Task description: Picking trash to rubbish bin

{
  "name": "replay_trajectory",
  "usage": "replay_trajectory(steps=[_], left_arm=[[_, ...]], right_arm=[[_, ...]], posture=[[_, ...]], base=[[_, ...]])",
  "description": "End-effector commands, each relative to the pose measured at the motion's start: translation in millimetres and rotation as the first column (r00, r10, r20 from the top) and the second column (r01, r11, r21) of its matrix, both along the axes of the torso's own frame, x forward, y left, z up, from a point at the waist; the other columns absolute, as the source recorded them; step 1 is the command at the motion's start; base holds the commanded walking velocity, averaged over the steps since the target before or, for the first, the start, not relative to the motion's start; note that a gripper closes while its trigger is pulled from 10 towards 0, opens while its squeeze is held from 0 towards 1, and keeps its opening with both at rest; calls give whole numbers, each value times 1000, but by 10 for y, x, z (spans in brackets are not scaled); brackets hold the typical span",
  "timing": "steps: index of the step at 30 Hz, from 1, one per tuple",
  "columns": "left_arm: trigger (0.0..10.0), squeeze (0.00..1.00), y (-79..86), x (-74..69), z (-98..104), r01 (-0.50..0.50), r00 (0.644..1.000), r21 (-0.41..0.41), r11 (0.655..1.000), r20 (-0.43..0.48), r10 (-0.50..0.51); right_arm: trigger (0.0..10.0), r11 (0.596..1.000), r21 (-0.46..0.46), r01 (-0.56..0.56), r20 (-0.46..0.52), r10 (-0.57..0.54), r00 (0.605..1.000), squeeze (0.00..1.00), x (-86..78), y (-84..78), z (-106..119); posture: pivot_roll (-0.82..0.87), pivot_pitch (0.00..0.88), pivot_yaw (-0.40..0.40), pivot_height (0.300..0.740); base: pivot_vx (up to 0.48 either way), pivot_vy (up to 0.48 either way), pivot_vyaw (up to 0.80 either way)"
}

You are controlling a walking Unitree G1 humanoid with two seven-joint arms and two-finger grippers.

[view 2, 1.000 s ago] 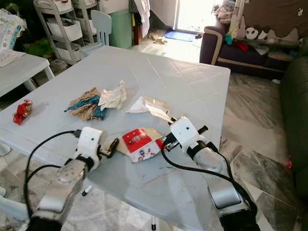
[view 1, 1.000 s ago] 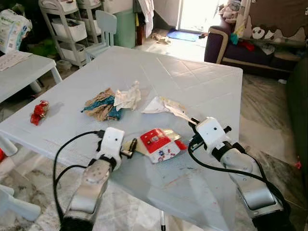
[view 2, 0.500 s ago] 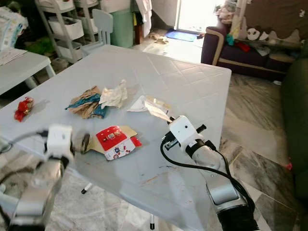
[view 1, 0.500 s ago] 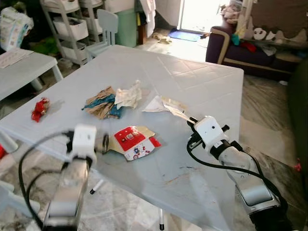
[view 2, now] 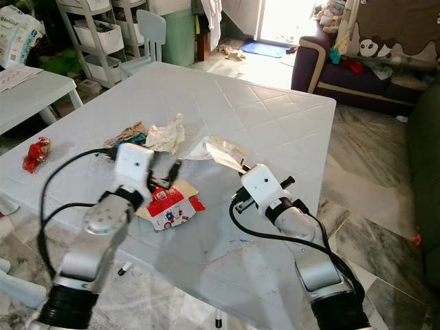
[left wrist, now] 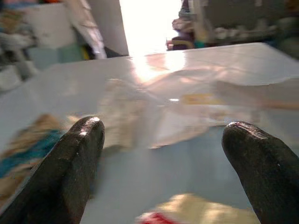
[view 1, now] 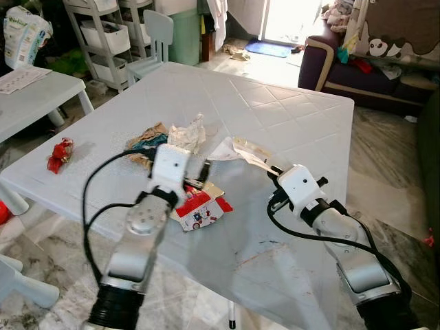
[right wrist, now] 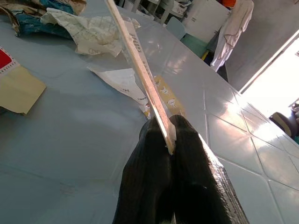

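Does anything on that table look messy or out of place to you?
Yes: litter lies across the pale table. A crumpled brown and teal wad touches a balled white paper, a flattened red carton lies near the front edge, and a red wrapper sits alone at the robot's left. The right end effector pinches a whitish wrapper.

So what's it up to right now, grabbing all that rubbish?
Right gripper shut on whitish wrapper. Left gripper open, above red carton. Crumpled paper and red wrapper on table.
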State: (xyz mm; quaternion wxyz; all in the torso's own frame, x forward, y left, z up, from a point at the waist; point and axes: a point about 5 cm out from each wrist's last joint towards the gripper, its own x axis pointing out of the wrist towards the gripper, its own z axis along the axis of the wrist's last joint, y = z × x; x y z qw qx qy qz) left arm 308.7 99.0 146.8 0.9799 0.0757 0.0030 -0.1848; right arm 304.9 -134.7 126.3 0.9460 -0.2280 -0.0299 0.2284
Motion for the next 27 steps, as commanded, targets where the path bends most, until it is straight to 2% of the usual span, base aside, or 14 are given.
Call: replay_trajectory(steps=[1,7,9,10,14,16,19,21,22,27], left_arm=[[10000,0,-109,-1,-77,39,997,4,999,-68,-39],[10000,0,-175,-72,-217,19,978,-51,999,-205,-29],[10000,0,-86,-108,-290,-39,957,-56,998,-291,21],[10000,0,-86,-108,-290,-39,957,-56,998,-291,21],[10000,0,95,-95,-243,-112,930,-42,993,-355,90],[10000,0,204,-112,-159,-130,914,-37,991,-392,106],[10000,0,306,-139,-104,-121,916,10,993,-384,116],[10000,0,331,-149,-119,-119,911,18,993,-396,117],[10000,0,363,-159,-190,-115,900,32,993,-420,118],[10000,0,327,-183,-305,-75,866,21,997,-494,76]], right_arm=[[0,1000,-11,8,4,-8,1000,0,17,-47,13],[0,1000,-16,10,0,-10,1000,0,26,-65,12],[0,1000,-20,15,-10,-15,1000,0,29,-86,-4],[0,1000,-20,15,-10,-15,1000,0,29,-86,-4],[0,1000,-23,15,-15,-15,1000,0,34,-88,-15],[0,1000,-24,15,-20,-15,1000,0,36,-89,-25],[0,1000,-25,14,-25,-15,1000,0,38,-86,-40],[0,1000,-25,14,-27,-15,1000,0,41,-80,-47],[0,1000,-24,12,-28,-13,1000,0,47,-62,-56],[0,1000,-24,9,-25,-9,1000,0,64,-29,-46]], posture=[[-9,0,-35,740],[-11,0,-33,740],[-7,0,-32,740],[-7,0,-32,740],[-2,0,-31,740],[7,0,-29,740],[21,0,-28,740],[26,0,-28,740],[26,0,-25,740],[19,0,-22,740]], base=[[0,0,0],[0,0,0],[0,0,0],[0,0,0],[0,0,0],[0,0,0],[0,0,0],[0,0,0],[0,0,0],[0,0,0]])
